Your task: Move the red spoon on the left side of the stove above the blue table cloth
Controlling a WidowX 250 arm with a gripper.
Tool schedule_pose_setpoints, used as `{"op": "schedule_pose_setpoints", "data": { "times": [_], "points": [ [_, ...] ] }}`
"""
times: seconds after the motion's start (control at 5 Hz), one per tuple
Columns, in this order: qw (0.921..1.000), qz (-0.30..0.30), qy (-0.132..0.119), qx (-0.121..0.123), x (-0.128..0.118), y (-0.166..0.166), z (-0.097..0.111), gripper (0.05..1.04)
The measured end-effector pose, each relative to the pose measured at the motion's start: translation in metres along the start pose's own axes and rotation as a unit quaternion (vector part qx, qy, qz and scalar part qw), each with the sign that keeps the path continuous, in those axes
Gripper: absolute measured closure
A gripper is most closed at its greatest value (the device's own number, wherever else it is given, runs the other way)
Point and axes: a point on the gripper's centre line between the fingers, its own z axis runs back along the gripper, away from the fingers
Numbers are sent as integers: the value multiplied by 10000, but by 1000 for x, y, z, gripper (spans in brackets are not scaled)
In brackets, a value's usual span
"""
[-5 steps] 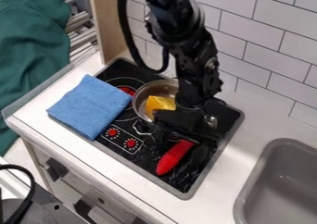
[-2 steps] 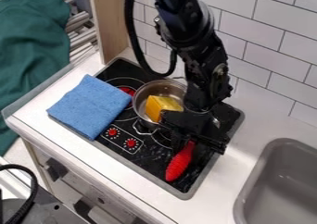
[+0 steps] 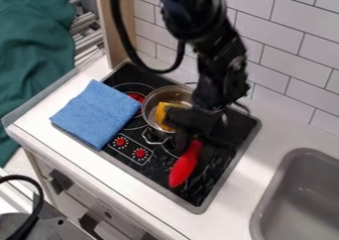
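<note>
Gripper [image 3: 192, 137] pinches the red spoon [image 3: 184, 165]; we see both over the stove's [image 3: 157, 172] sink-side half, spoon slanting toward the front edge. We note blue cloth [image 3: 96, 115] across the front-left corner, yellow block [image 3: 161, 116] in pot [image 3: 152, 97].

Black arm [image 3: 220, 68]: slants down from the top edge, slightly blurred
Gripper [image 3: 193, 144]: hangs low, pointing downward, fingers closed in a grip

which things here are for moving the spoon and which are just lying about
For the job:
- red spoon
- gripper
- blue cloth
- stove

Just there:
- metal pot
- yellow block in it
- sink
- green fabric
</note>
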Motion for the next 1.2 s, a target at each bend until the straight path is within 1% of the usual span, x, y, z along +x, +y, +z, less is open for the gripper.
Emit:
{"op": "schedule_pose_setpoints", "data": {
  "times": [0.2,0.4,0.6,0.8,1.0,1.2],
  "points": [
    [9999,80,-28,86,-5,15,33,735],
    [9978,644,124,-52,-10,66,29,735],
    [9940,1060,169,-219,-14,112,20,735],
    [9918,1198,398,-222,-19,158,-1,735],
    [9917,1133,484,-357,-14,182,-20,735],
    [9950,883,427,-196,2,195,-33,736]
  ]
}}
